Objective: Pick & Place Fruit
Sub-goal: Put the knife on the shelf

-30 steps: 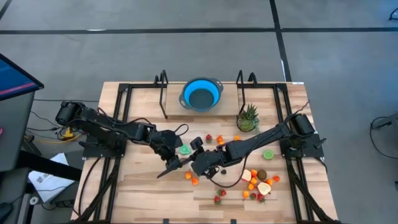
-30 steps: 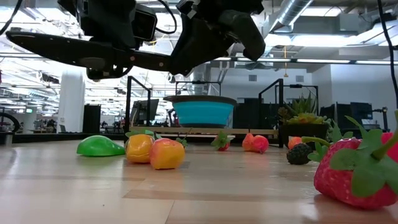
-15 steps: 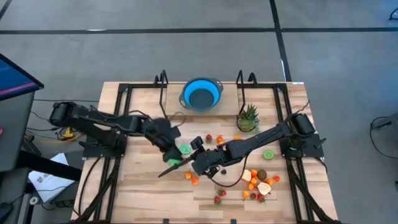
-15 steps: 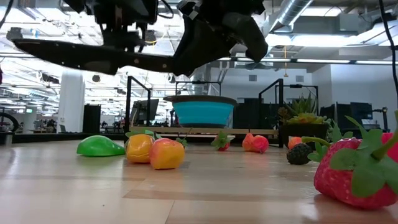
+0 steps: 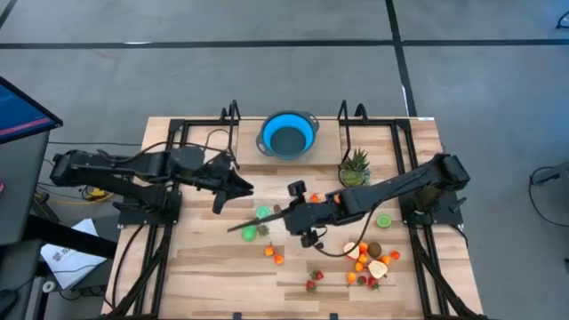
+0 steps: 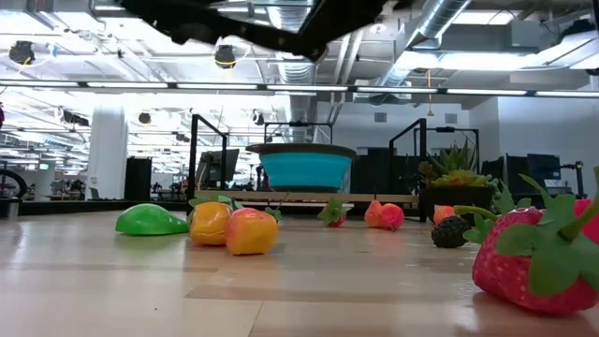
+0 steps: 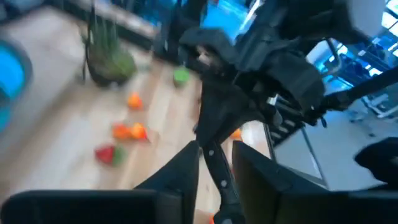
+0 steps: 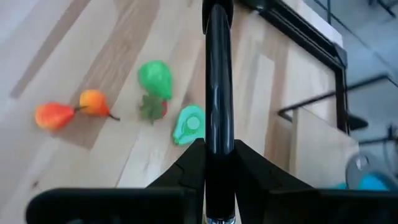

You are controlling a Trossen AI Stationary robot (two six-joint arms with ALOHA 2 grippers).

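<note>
Above: both hands are raised over the wooden counter [image 5: 204, 267].
A long black rod [image 8: 217, 81] is pinched by the right hand [image 5: 286, 213]; whether the left hand [image 5: 233, 187] is spread cannot be told.

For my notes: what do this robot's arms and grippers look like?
The left arm and right arm are near-black, built of slim jointed segments. Thin black cables loop beside each. The left gripper and right gripper each end in two flat dark fingers. No markings are readable.
</note>
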